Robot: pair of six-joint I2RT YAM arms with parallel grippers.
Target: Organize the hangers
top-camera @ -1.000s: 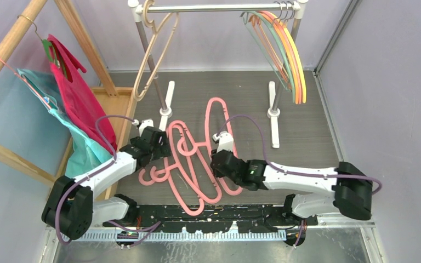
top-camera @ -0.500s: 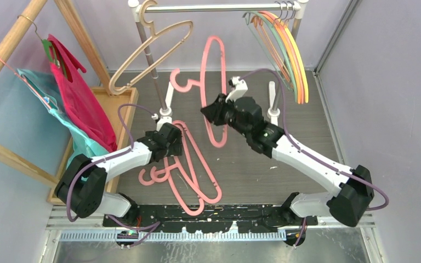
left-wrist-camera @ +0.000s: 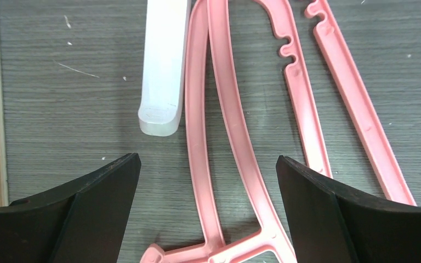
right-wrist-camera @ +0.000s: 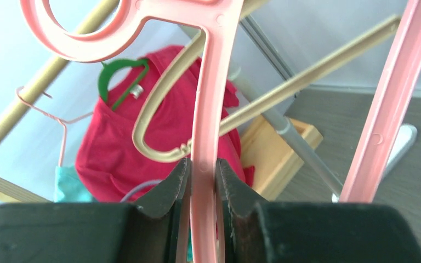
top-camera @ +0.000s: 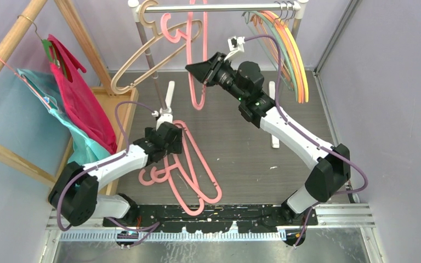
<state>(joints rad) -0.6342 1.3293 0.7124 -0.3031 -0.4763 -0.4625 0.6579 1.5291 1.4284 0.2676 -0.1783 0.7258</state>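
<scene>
Right wrist view: thick pink hanger pinched by its straight bar between the 2 fingers of the right gripper, jaws closed to the bar's width.
Hanger position: held clear of the table, hook just beside the beige hanger, at the rail.
Left gripper: wide open, holding nothing, above the pink hangers lying overlapped on the table.
Rail's right end: thin orange, yellow and grey-green hangers hang bunched together.

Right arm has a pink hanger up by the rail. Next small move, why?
Probably set the hook of the pink hanger on the rail and open the right gripper: jaws are shut on it, and the hook seems to sit at the rail already.
</scene>
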